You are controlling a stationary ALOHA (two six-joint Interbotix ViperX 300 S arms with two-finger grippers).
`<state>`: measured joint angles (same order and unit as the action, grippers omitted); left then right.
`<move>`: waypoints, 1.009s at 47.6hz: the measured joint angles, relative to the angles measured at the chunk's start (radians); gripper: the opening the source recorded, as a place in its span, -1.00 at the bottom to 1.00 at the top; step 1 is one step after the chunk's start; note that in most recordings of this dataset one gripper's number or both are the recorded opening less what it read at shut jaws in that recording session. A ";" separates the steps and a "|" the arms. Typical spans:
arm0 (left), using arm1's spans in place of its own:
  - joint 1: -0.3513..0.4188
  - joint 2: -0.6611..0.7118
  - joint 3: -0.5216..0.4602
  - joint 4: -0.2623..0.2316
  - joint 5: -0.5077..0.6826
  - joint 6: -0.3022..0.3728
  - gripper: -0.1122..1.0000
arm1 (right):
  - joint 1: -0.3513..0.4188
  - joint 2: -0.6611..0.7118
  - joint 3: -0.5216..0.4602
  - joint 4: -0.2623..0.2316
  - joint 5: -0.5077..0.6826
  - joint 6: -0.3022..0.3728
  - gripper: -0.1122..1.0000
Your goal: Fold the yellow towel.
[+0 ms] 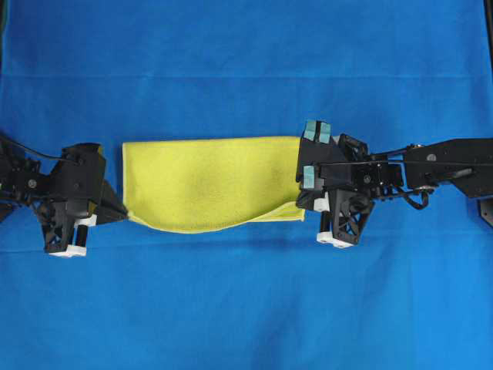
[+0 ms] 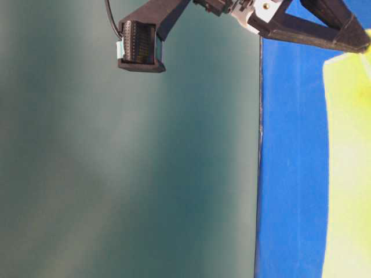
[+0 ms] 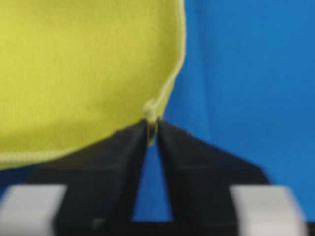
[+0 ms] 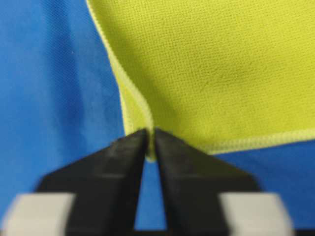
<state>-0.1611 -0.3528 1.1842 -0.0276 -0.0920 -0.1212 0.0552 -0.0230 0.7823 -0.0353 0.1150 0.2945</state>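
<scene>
Black gripper tips pinch the yellow towel [image 1: 212, 183] at both ends. Left gripper [image 3: 152, 130] is nearly closed on the hem [image 3: 151, 109] at one corner. Right gripper [image 4: 150, 140] is nearly closed on the hem there too. Folded in half, the towel lies in the middle of the blue cloth [image 1: 246, 308] covering the counter.

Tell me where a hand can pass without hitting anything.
Bare blue cloth runs wide above the yellow towel and below it. The towel's ends are crowded: left tool and right tool each sit at its corners.
</scene>
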 measured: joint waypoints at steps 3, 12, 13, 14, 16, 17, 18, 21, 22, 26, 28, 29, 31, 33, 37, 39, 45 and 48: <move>0.000 -0.006 -0.005 0.000 0.003 0.006 0.02 | 0.000 -0.003 -0.003 -0.002 0.002 -0.002 0.12; 0.018 -0.080 -0.014 0.000 0.038 0.044 0.58 | -0.002 -0.071 -0.009 -0.037 0.009 -0.011 0.23; 0.023 -0.092 -0.014 0.000 0.043 0.051 0.55 | -0.002 -0.081 -0.009 -0.044 0.009 -0.011 0.23; 0.031 -0.107 -0.014 0.000 0.046 0.055 0.51 | -0.006 -0.095 -0.008 -0.052 0.009 -0.011 0.24; 0.046 -0.127 -0.014 0.000 0.049 0.074 0.48 | -0.014 -0.117 -0.009 -0.063 0.008 -0.015 0.24; 0.055 -0.137 -0.014 0.000 0.051 0.081 0.46 | -0.023 -0.124 -0.009 -0.066 0.008 -0.014 0.24; 0.067 -0.146 -0.012 0.000 0.051 0.089 0.45 | -0.038 -0.130 -0.009 -0.069 0.008 -0.014 0.25; 0.107 -0.158 -0.011 0.000 0.051 0.104 0.45 | -0.083 -0.140 -0.008 -0.074 0.008 -0.011 0.24; 0.129 -0.160 -0.009 0.000 0.051 0.117 0.45 | -0.100 -0.140 -0.009 -0.075 0.008 -0.009 0.24; 0.190 -0.150 -0.009 0.000 0.052 0.127 0.46 | -0.163 -0.124 -0.008 -0.080 0.008 -0.009 0.24; 0.212 -0.140 -0.008 0.000 0.052 0.135 0.46 | -0.184 -0.106 -0.008 -0.083 0.008 -0.009 0.24; 0.221 -0.132 -0.008 0.000 0.051 0.137 0.46 | -0.193 -0.097 -0.008 -0.086 0.008 -0.009 0.24; 0.242 -0.109 -0.008 0.000 0.049 0.143 0.46 | -0.210 -0.072 -0.008 -0.089 0.006 -0.008 0.24; 0.261 -0.091 -0.008 0.000 0.046 0.137 0.46 | -0.219 -0.051 -0.008 -0.091 0.006 -0.009 0.24; 0.293 -0.038 -0.008 0.000 0.026 0.143 0.46 | -0.241 -0.006 -0.012 -0.091 0.003 -0.011 0.24; 0.310 -0.014 -0.006 0.000 0.012 0.140 0.46 | -0.252 0.015 -0.015 -0.091 -0.002 -0.011 0.24; 0.356 0.071 0.002 0.000 -0.054 0.156 0.46 | -0.281 0.067 -0.025 -0.092 -0.018 -0.009 0.24; 0.370 0.106 0.002 0.000 -0.083 0.169 0.46 | -0.290 0.084 -0.028 -0.091 -0.029 -0.009 0.24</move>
<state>0.2086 -0.2470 1.1858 -0.0276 -0.1749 0.0476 -0.2347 0.0614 0.7547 -0.1258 0.0859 0.2853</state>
